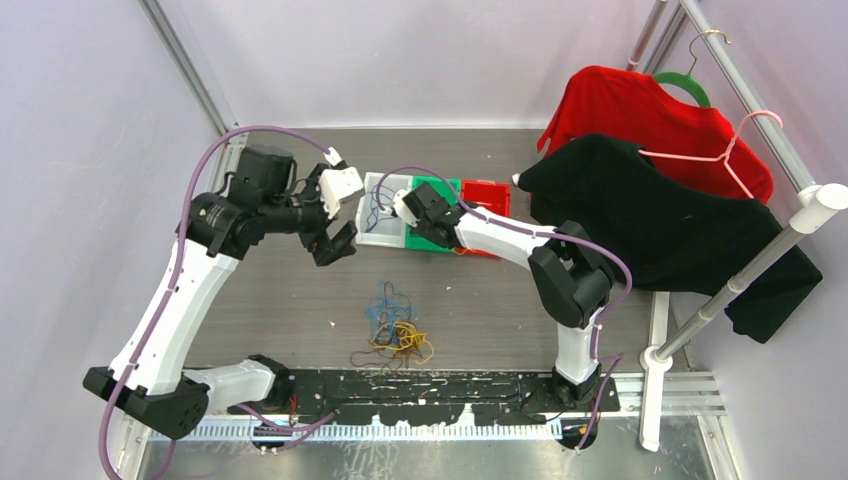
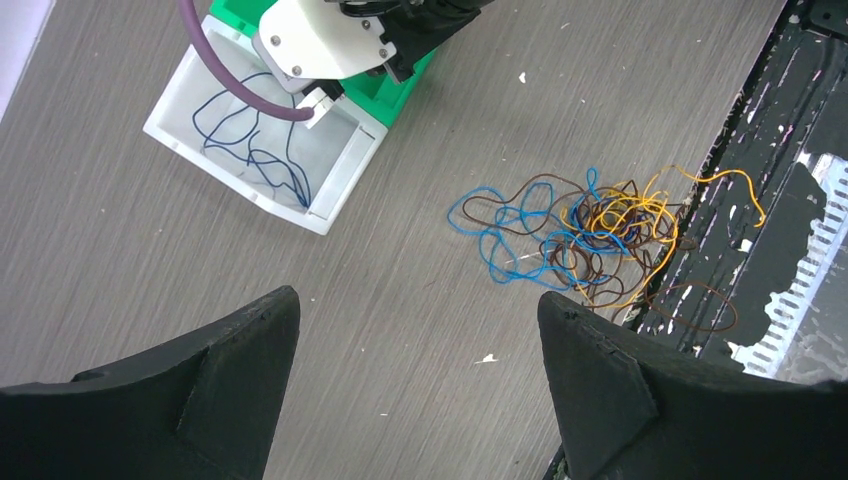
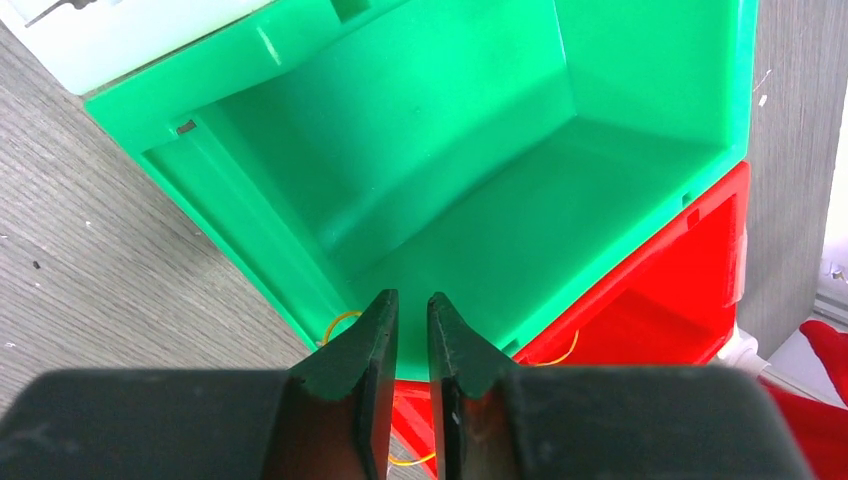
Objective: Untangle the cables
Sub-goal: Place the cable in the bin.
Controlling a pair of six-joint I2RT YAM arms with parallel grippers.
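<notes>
A tangle of thin blue, orange-yellow and dark brown cables point(image 1: 395, 330) lies on the grey table near the front; in the left wrist view the tangle point(image 2: 590, 235) lies ahead and to the right. One blue cable point(image 2: 255, 150) lies in the white bin point(image 1: 372, 232). My left gripper point(image 1: 347, 214) hangs wide open and empty beside the white bin, its midpoint over bare table point(image 2: 420, 330). My right gripper point(image 1: 413, 211) hovers over the green bin point(image 3: 520, 150), its jaws a narrow gap apart point(image 3: 412, 298) with nothing between them. A yellow cable point(image 3: 340, 320) peeks out beneath it by the red bin point(image 3: 650, 300).
White, green point(image 1: 432, 186) and red point(image 1: 488, 193) bins stand in a row at the table's middle back. A black shirt point(image 1: 650, 220) and a red shirt point(image 1: 640, 110) hang on a rack at the right. A black slotted strip point(image 1: 430, 392) runs along the near edge.
</notes>
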